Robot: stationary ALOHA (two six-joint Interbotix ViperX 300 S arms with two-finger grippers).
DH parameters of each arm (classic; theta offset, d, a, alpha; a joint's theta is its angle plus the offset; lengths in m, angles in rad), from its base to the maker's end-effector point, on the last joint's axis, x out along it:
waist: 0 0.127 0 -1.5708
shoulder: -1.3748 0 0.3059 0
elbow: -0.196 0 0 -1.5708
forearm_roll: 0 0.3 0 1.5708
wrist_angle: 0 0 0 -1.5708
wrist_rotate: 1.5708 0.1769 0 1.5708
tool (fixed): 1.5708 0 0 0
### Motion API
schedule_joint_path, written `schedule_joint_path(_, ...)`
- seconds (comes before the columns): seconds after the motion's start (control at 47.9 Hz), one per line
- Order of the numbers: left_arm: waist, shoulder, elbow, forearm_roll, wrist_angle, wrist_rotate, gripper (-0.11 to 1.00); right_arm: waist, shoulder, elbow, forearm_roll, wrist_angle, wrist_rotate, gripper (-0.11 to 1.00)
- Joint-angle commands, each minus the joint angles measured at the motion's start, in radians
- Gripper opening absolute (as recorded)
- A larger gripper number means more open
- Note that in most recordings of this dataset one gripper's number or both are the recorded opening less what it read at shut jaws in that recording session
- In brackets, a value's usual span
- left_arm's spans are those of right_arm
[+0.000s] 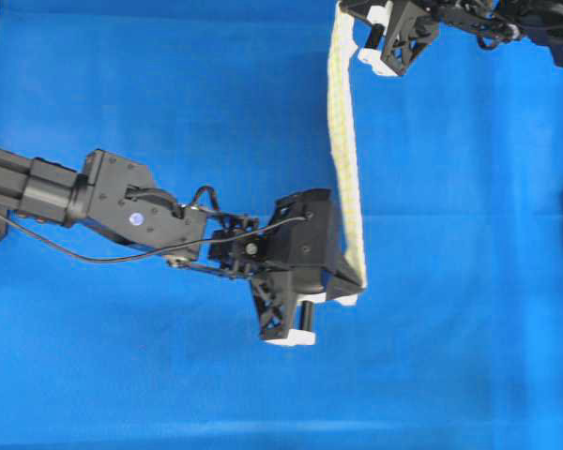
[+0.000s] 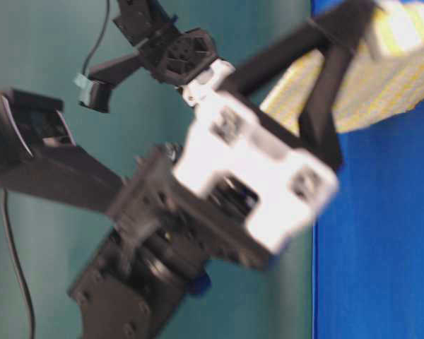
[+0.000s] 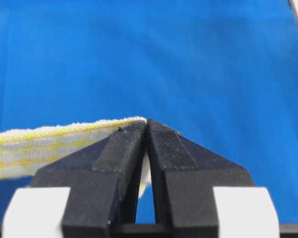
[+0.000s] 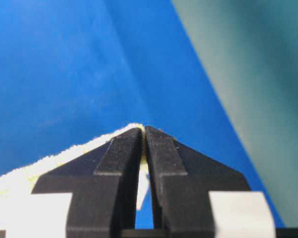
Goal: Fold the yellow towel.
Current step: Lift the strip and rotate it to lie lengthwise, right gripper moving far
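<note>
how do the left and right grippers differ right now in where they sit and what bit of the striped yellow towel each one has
The left gripper sits near the middle of the overhead view; the right gripper sits at its top edge. The left pinches the lower end of the yellow-striped white towel, the right its upper end. Both are shut on a towel corner, with the cloth stretched between them above the blue table cover.

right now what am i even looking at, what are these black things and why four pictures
These are two robot arms working over a blue cloth surface. The overhead view looks straight down; the table-level view looks from the side, blurred. The other two pictures come from cameras on each wrist, looking along the black fingers. The left gripper and the right gripper are both shut, each pinching one end of the yellow towel. The towel is lifted, hanging stretched between them, so from above you see it nearly edge-on, as a narrow strip.
</note>
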State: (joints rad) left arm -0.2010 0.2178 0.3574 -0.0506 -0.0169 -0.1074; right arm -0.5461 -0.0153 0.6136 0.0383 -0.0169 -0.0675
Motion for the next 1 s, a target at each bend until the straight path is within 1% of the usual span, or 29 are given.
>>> schedule_joint_path(0.0, -0.064, -0.052, 0.014, 0.000, -0.023, 0.002, 0.02, -0.037, 0.011, -0.049, 0.000, -0.018, 0.005, 0.03)
schedule_joint_path(0.188, -0.081, -0.091, 0.094, -0.003, -0.071, -0.005, 0.02, -0.017, 0.063, -0.101, -0.002, -0.015, 0.005, 0.03)
schedule_joint_path(0.355, -0.086, -0.118, 0.153, -0.003, -0.086, -0.005, 0.02, 0.002, 0.103, -0.146, 0.000, -0.012, 0.005, 0.03)
schedule_joint_path(0.627, -0.089, -0.150, 0.224, -0.005, -0.086, -0.006, 0.02, 0.005, 0.140, -0.172, 0.002, -0.012, 0.012, 0.03)
schedule_joint_path(0.773, -0.089, -0.160, 0.244, -0.003, -0.086, -0.006, 0.02, 0.011, 0.153, -0.178, 0.002, -0.012, 0.012, 0.03)
schedule_joint_path(0.982, -0.084, -0.143, 0.244, -0.005, -0.086, -0.006, 0.02, 0.028, 0.173, -0.184, 0.000, -0.012, 0.005, 0.03)
